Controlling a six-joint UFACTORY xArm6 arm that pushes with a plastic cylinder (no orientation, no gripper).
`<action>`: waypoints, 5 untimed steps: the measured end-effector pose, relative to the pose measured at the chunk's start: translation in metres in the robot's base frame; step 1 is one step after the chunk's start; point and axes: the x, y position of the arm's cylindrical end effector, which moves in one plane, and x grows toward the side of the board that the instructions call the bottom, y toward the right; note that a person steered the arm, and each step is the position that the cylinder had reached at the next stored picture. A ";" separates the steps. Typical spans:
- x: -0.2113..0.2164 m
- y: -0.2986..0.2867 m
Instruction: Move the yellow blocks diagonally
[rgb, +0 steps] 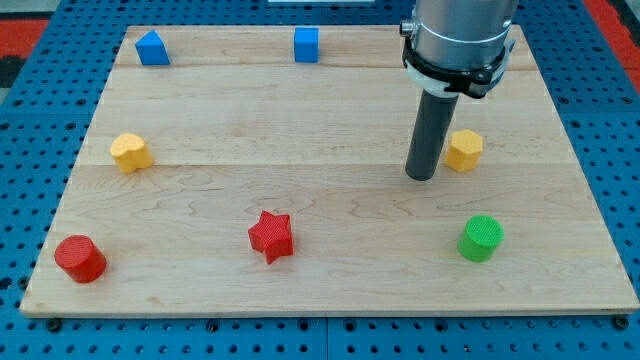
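Dark and straight, the rod ends in my tip (421, 177), resting on the pale wooden surface (330, 110) right of centre; it carries no gripper to open or close. One yellow hexagonal block (464, 150) sits just beside the tip, on its right. A yellow heart-shaped block (131, 152) lies far off at centre left.

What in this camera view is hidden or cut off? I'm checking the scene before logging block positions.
- The arm: cut off by the view's top edge; only its lower housing shows.
- My tip and the yellow block on its right: apart, with wood showing between them.
- Board: the strip behind the rod is hidden.
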 end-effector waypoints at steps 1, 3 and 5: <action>0.000 0.004; 0.006 0.013; -0.007 0.092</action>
